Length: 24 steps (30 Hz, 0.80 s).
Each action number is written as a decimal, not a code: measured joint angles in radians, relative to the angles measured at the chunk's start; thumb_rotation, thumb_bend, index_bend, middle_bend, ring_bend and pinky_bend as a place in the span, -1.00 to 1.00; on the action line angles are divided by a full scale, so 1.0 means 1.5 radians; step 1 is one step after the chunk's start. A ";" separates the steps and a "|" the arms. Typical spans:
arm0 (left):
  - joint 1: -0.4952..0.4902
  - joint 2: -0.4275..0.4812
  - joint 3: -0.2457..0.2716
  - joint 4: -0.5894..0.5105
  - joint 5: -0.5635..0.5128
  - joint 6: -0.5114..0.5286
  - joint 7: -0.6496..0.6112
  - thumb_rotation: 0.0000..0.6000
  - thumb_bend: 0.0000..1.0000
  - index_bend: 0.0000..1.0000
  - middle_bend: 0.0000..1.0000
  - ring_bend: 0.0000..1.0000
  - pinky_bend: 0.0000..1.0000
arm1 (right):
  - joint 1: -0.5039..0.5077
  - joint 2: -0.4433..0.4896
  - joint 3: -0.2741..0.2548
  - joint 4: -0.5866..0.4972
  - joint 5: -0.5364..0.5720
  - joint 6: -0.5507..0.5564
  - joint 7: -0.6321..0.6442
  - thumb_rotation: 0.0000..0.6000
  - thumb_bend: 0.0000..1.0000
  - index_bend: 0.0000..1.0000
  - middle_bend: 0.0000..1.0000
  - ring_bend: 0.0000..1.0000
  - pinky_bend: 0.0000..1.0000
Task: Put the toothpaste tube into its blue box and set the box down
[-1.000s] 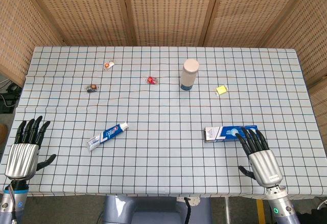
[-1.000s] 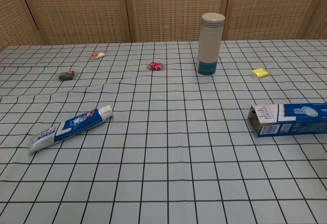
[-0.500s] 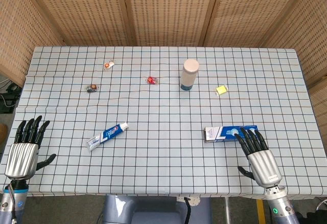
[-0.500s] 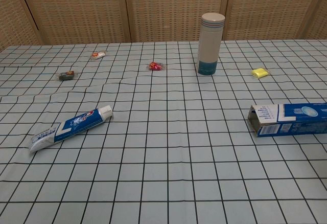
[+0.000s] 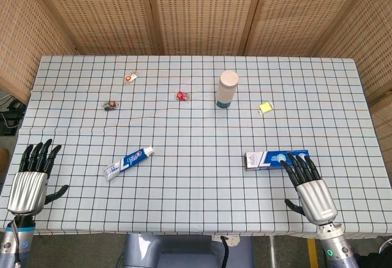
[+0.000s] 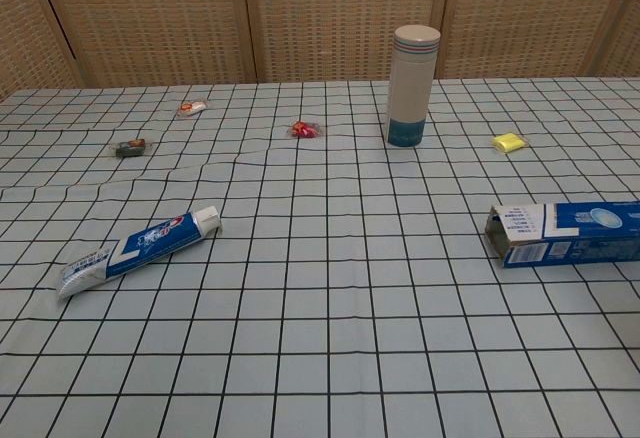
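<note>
My left hand (image 5: 27, 185) hovers at the near left table edge, fingers spread, holding nothing. My right hand (image 5: 313, 191) is spread wide too, fingertips (image 5: 298, 160) over the blue box's (image 5: 269, 160) right end. The toothpaste tube (image 5: 128, 162) lies well left of the box. Farther off stands a bottle (image 5: 226, 89).
</note>
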 measured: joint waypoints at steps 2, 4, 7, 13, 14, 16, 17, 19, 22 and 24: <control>0.001 0.000 0.000 -0.005 -0.003 -0.001 0.000 1.00 -0.88 -0.81 -1.00 -1.00 -1.00 | 0.000 0.000 0.000 -0.001 0.000 0.000 0.001 1.00 -0.75 -0.82 -1.00 -1.00 -1.00; 0.002 -0.003 -0.003 -0.013 -0.011 0.000 -0.001 1.00 -0.87 -0.81 -1.00 -1.00 -1.00 | 0.000 0.001 0.000 -0.001 0.001 0.000 0.003 1.00 -0.75 -0.82 -1.00 -1.00 -1.00; 0.003 -0.005 -0.008 -0.034 -0.035 -0.007 0.002 1.00 -0.86 -0.80 -1.00 -1.00 -1.00 | 0.000 0.002 0.002 -0.002 0.004 0.000 0.007 1.00 -0.75 -0.82 -1.00 -1.00 -1.00; -0.014 0.005 -0.035 -0.101 -0.117 -0.056 0.039 1.00 -0.85 -0.77 -1.00 -1.00 -1.00 | 0.000 0.003 0.002 -0.002 0.004 -0.001 0.013 1.00 -0.75 -0.82 -1.00 -1.00 -1.00; -0.019 0.006 -0.041 -0.111 -0.130 -0.063 0.051 1.00 -0.85 -0.75 -1.00 -1.00 -1.00 | 0.001 0.003 0.002 -0.003 0.004 -0.002 0.014 1.00 -0.75 -0.82 -1.00 -1.00 -1.00; -0.031 0.006 -0.055 -0.130 -0.161 -0.077 0.083 1.00 -0.84 -0.73 -1.00 -1.00 -1.00 | 0.001 0.003 0.002 -0.002 0.005 -0.003 0.014 1.00 -0.75 -0.82 -1.00 -1.00 -1.00; -0.037 0.005 -0.061 -0.137 -0.175 -0.083 0.097 1.00 -0.83 -0.72 -1.00 -1.00 -1.00 | 0.001 0.003 0.002 -0.002 0.005 -0.003 0.014 1.00 -0.75 -0.82 -1.00 -1.00 -1.00; -0.052 0.001 -0.075 -0.152 -0.207 -0.097 0.128 1.00 -0.82 -0.70 -1.00 -1.00 -1.00 | 0.001 0.003 0.002 -0.002 0.005 -0.003 0.015 1.00 -0.75 -0.82 -1.00 -1.00 -1.00; -0.073 -0.007 -0.088 -0.165 -0.246 -0.118 0.162 1.00 -0.82 -0.68 -1.00 -1.00 -1.00 | 0.001 0.003 0.001 -0.002 0.004 -0.002 0.016 1.00 -0.75 -0.82 -1.00 -1.00 -1.00; -0.087 -0.013 -0.095 -0.169 -0.268 -0.131 0.182 1.00 -0.81 -0.64 -1.00 -1.00 -1.00 | 0.001 0.003 0.002 -0.002 0.003 -0.001 0.017 1.00 -0.75 -0.82 -1.00 -1.00 -1.00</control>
